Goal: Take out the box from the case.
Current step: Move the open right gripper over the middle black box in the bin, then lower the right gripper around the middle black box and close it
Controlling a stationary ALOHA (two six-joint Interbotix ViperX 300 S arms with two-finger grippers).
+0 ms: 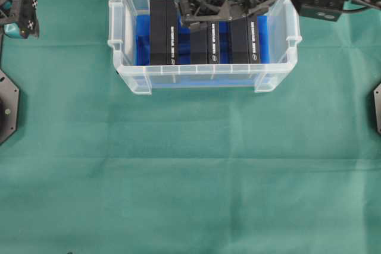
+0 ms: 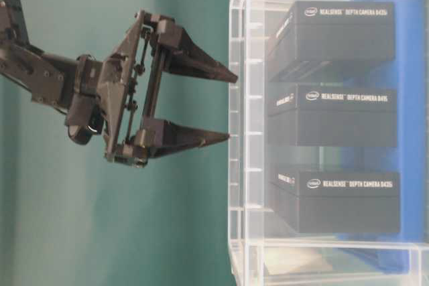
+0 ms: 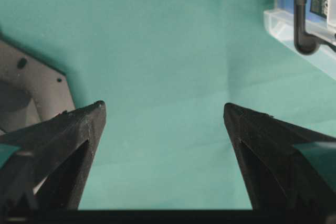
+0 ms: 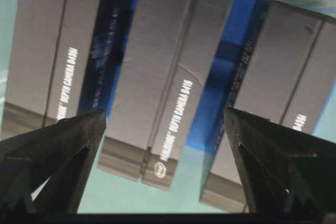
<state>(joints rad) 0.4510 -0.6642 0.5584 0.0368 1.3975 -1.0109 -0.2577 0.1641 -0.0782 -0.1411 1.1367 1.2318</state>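
Right fingers [image 4: 79, 140] spread wide, holding nothing, above 3 black boxes [image 1: 209, 43] in case [image 1: 202, 78] (left fingers [image 3: 79, 135] also released)

In the overhead view the right gripper [image 1: 223, 5] covers the upper end of the middle box [image 1: 205, 40] in the case [image 1: 128, 78]. The right box [image 4: 286, 103] runs off the right wrist view's right edge. Small print on the box labels is readable there.

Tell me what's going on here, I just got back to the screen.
The right gripper, jaws wide open, hangs over the clear case, lined up above the middle box of three black boxes standing inside. Nothing is gripped yet. The left gripper, also open, sits over bare green cloth away from the case.
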